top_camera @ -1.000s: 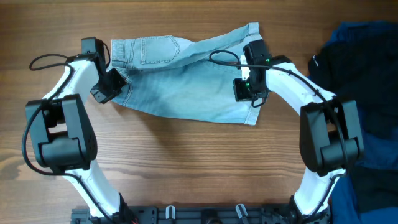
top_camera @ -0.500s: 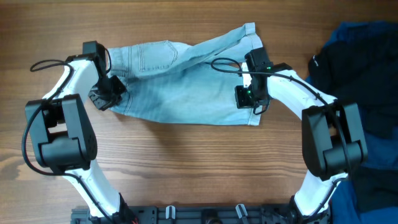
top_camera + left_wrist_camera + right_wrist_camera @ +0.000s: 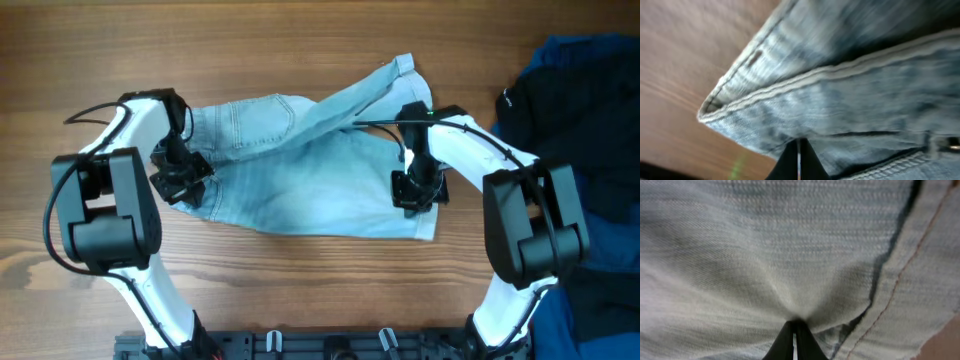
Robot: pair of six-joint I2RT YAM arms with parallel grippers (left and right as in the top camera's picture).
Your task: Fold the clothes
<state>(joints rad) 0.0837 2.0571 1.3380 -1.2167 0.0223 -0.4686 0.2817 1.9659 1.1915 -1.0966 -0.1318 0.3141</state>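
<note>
The clothes, a pair of faded light-blue denim shorts, lie crumpled across the middle of the wooden table, with a patch pocket showing at the back left and one leg end pointing to the back right. My left gripper is shut on their left edge. In the left wrist view the closed fingertips pinch denim beside a stitched hem corner. My right gripper is shut on the right part of the shorts. In the right wrist view its tips bunch the cloth into a small pucker.
A black garment with a small white mark and dark-blue fabric are piled at the right edge, close to my right arm. A black rail runs along the table's front edge. Bare wood lies left of the shorts.
Both grippers have moved toward the table's front, still shut on the denim, dragging the near part of the shorts with them. The shorts now lie lower and wider.
</note>
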